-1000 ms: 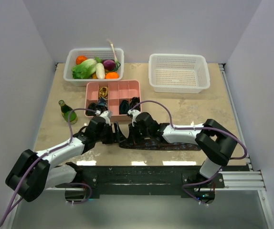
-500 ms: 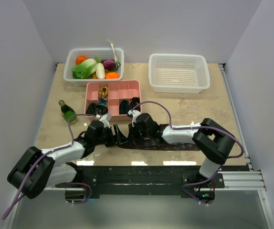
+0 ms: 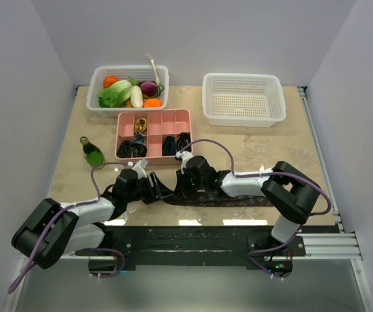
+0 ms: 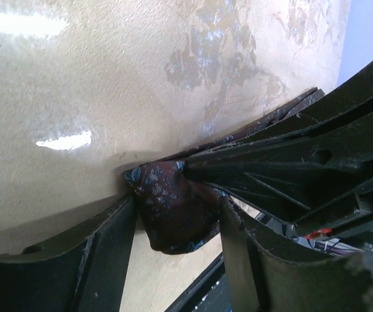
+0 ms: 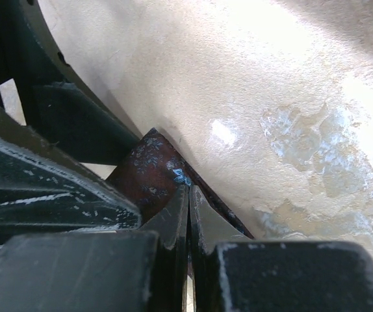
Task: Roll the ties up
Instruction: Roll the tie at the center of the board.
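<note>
Two arms work at the near edge of the table; one tie lies flat there, and about four coiled ties sit in the near row of one pink tray, with a yellowish coil in its far row. There are two white baskets: the left basket holds vegetables, and the right basket stands at the far right. One green bottle stands upright to the left of the tray.

The tabletop is beige, marbled and glossy, with bright reflections along its near side; pale walls close it in on the left, right and far sides.

The flat tie's long axis runs left to right, roughly along the near edge; its bunched, folded end points left, between the two grippers, and the rest stretches right beneath the right arm.

The left gripper is closing around that bunched end, its fingers still part open on both sides of the wad; the right gripper is clenched, its fingers pressed together with their tips on the fabric just right of the wad; whether cloth is caught between them I cannot tell.
</note>
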{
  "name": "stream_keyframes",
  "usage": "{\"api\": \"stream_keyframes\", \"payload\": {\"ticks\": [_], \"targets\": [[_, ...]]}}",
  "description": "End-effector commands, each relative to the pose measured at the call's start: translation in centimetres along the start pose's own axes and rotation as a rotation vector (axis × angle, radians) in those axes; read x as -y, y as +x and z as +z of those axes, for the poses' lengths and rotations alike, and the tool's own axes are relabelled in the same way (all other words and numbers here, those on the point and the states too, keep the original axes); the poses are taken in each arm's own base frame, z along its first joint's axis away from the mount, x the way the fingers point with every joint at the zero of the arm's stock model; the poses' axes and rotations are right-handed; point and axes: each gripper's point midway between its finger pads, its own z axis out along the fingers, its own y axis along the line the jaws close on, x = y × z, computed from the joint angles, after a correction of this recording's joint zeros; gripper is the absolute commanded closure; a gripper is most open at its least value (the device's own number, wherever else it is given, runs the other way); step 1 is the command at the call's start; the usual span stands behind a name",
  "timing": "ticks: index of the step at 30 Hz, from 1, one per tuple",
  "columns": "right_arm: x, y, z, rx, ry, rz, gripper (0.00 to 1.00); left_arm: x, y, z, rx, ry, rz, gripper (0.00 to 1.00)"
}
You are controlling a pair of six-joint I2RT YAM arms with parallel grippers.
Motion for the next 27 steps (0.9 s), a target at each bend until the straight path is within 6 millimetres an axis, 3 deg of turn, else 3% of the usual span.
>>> {"api": "stream_keyframes", "payload": {"ticks": [1, 3, 10, 15, 27], "targets": [[0.6, 0.9, -0.7, -0.042, 0.042, -0.014, 1.00, -4.8, 2.1, -1.3, -0.047, -0.206, -0.040, 0.37], [-0.3, -0.8, -1.4, 0.001, 0.023, -0.027, 1.00, -4.5, 1.5, -1.7, -0.032, -0.224, -0.018, 0.35], [-2.2, -4.0, -4.2, 0.094, -0.009, -0.054, 1.00, -4.2, -1.0, -2.8, 0.042, -0.300, 0.054, 0.28], [-3.0, -3.5, -5.2, 0.095, -0.062, -0.055, 1.00, -4.3, -1.3, -3.1, 0.050, -0.324, 0.073, 0.28], [-2.6, 0.2, -4.2, -0.009, -0.104, -0.037, 1.00, -3.6, -1.1, -3.2, 0.042, -0.286, 0.073, 0.21]]}}
